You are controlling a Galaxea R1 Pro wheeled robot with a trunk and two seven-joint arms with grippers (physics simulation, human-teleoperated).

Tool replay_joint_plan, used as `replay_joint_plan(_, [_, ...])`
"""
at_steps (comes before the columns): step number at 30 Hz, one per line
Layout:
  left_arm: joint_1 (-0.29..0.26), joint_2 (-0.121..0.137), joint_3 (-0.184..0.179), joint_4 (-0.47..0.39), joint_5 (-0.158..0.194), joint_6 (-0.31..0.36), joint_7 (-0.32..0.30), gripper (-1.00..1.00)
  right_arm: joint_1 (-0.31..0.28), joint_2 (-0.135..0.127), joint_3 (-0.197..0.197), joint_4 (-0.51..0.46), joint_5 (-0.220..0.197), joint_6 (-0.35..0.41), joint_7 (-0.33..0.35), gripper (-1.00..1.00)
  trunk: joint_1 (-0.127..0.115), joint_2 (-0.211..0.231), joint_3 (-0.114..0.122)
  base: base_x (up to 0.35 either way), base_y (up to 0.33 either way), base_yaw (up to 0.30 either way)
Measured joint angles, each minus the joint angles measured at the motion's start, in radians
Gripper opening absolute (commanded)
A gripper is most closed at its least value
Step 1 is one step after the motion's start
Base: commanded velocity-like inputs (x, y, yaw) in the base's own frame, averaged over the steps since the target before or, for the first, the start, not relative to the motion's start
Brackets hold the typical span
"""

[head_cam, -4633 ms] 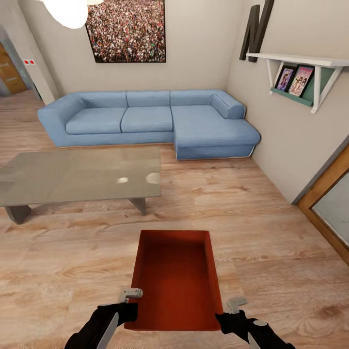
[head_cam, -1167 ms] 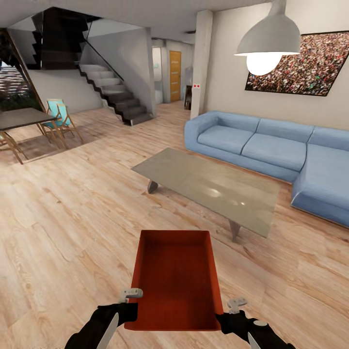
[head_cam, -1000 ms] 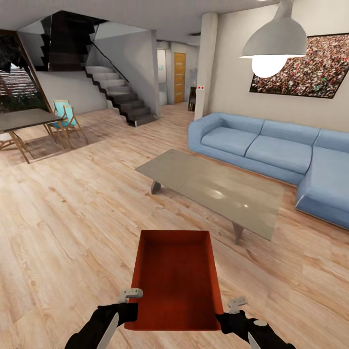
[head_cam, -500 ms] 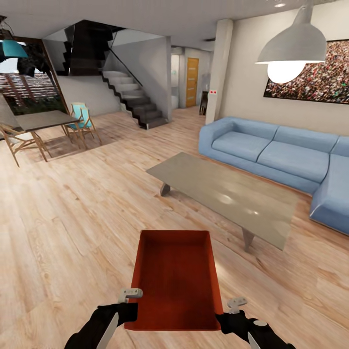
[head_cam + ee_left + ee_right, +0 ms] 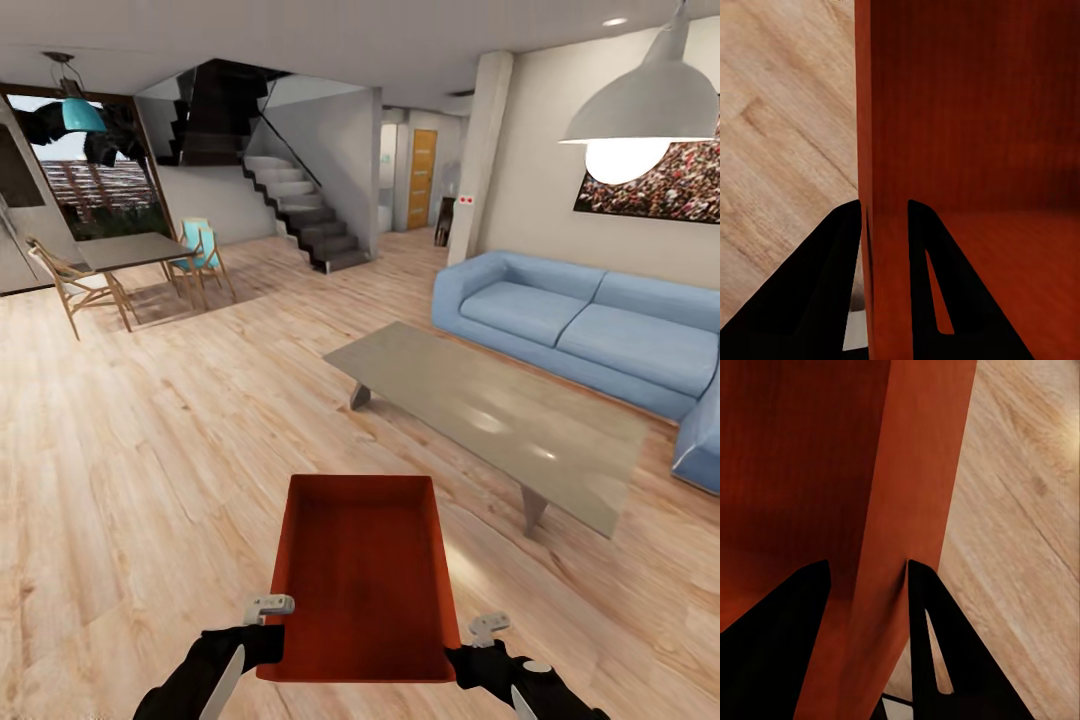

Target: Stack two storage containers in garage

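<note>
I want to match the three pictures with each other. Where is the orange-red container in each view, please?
Head view: the storage container is low in the centre, held between both grippers.
Left wrist view: its wall runs between the left gripper's fingers.
Right wrist view: its wall runs between the right gripper's fingers.
Shared landmark: the light wood plank floor.

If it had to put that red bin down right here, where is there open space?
Bare wood floor spreads ahead and left of the storage container, between the coffee table and the dining table. The coffee table's top is bare too. The right is tighter: the sofa sits close behind the table.
</note>
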Motion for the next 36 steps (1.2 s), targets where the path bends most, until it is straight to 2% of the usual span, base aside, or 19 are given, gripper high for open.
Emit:
replay_joint_plan(6, [0.0, 0.0, 0.0, 0.0, 0.001, 0.0, 0.0, -1.0, 0.0, 0.0, -0.002, 0.0, 0.002, 0.0, 0.001, -1.0, -0.023, 0.042, 0.027, 0.0, 0.0, 0.167])
replay_joint_plan(36, [0.001, -0.001, 0.003, 0.001, -0.005, -0.003, -0.003, -1.0, 0.0, -0.001, -0.001, -0.001, 0.0, 0.0, 0.002, -1.0, -0.023, 0.043, 0.069, 0.0, 0.0, 0.167])
